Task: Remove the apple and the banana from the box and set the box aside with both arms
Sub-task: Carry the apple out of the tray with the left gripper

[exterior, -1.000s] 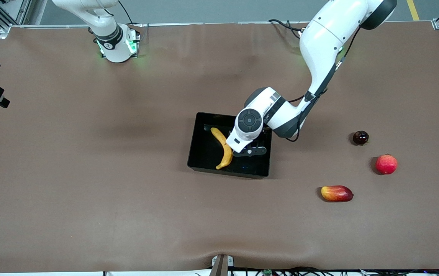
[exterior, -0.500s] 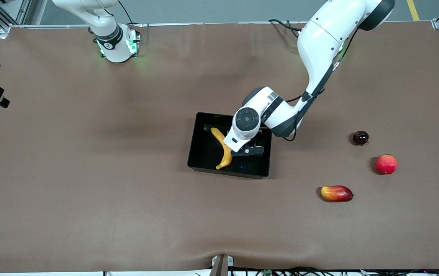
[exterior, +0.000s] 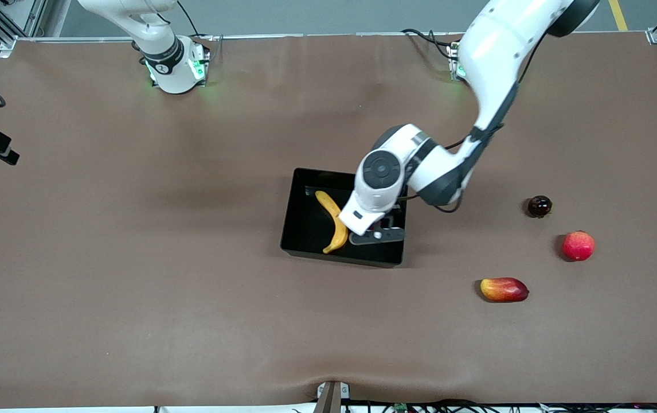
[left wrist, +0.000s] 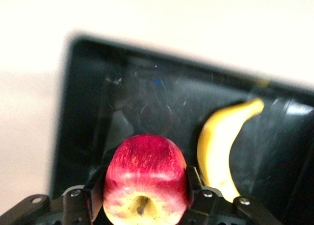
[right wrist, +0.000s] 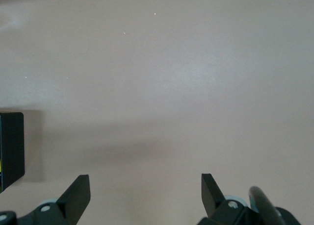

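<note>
Over the shallow glossy black plastic box [exterior: 311, 229] mid-table, the left gripper [left wrist: 144, 198] has its fingers [left wrist: 95, 195] pinched on the small round red apple with the yellowish stem patch [left wrist: 145, 181]; the left wrist view shows the apple clear of the box floor, so I'd judge it lifted but not yet carried past the walls. In the front view the left arm's wrist hides the apple, with the left gripper [exterior: 377, 234] over the box end toward the left arm. The long curved yellow banana [exterior: 333, 221] lies flat in the box, just beside the gripper, untouched. Right gripper [right wrist: 142, 193] waits spread wide and empty over bare brown table [right wrist: 171, 78], a box corner [right wrist: 11, 149] in its view. Progress: apple removal about half done; left to do are setting the apple down outside, pulling the banana, then shifting the box with both arms. Three other fruits sit toward the left arm's end: dark round one [exterior: 539, 206], pinkish-red round one [exterior: 578, 245], red-yellow mango [exterior: 504, 289].
</note>
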Available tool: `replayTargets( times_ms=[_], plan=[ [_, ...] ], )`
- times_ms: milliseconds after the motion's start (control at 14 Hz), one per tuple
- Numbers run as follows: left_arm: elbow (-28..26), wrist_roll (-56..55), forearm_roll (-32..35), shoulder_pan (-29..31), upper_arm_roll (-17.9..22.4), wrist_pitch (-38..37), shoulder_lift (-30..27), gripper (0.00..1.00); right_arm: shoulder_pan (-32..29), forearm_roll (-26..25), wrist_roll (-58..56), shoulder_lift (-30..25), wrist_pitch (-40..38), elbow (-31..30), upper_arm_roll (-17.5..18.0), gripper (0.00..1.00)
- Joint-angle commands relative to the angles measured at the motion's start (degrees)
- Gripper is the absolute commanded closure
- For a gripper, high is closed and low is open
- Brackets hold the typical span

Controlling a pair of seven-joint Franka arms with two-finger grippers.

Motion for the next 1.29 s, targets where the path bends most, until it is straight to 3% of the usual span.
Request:
replayTargets(
  times_ms=[0,286,786,929,1214],
  plan=[
    [-1.2,-0.3,1.0,5.4,-0.2,-2.3,-6.7,1.0,-0.1,0.4,-0.6,1.4,-0.9,1.5,0.4,0.0],
    [-1.8,3.3,0.0,15.5,-0.8,-5.4,-10.2,1.0,-0.1,0.4,-0.6,1.6,-1.0,1.5,0.5,0.0],
    [-9.6,17.3,0.8,31.2,-0.7,-7.5,-7.2,1.0,-0.1,0.3,-0.8,6.0,-0.6,1.4,0.5,0.0],
    [-11.8,21.2,0.8,33.4,-0.7,-7.5,-5.7,1.0,-0.7,0.1,-0.8,10.7,-0.5,1.9,0.5,0.0],
    [-12.1,21.7,0.8,33.8,-0.6,-6.8,-1.9,1.0,-1.6,0.2,-0.6,11.0,-0.4,1.8,0.4,0.0]
  ],
)
